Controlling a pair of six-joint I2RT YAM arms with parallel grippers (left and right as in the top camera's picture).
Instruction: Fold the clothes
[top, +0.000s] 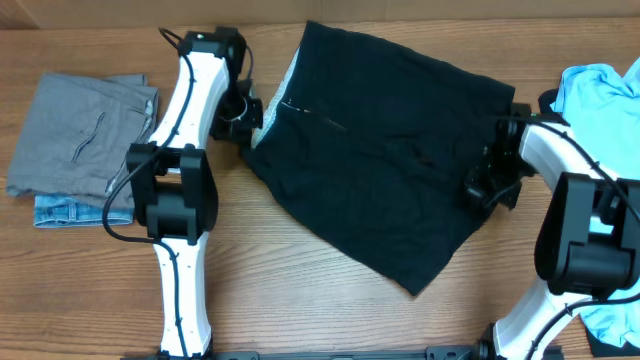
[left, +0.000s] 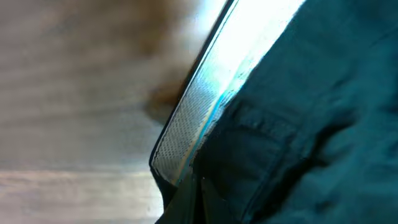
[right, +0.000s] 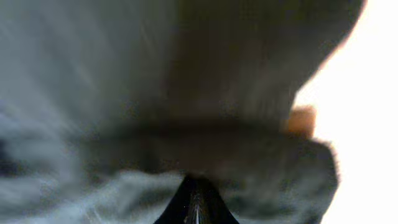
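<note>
Mostly open table (top: 300, 300) below black garment (top: 380, 160)

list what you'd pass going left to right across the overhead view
grey folded piece → left gripper at the near edge of the cloth → black garment → right gripper at its far edge → light blue t-shirt

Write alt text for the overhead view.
A black garment lies spread on a wooden table, the left gripper at its left edge, the right gripper at its right. A folded grey and denim stack sits far left, a blue T-shirt far right.
</note>
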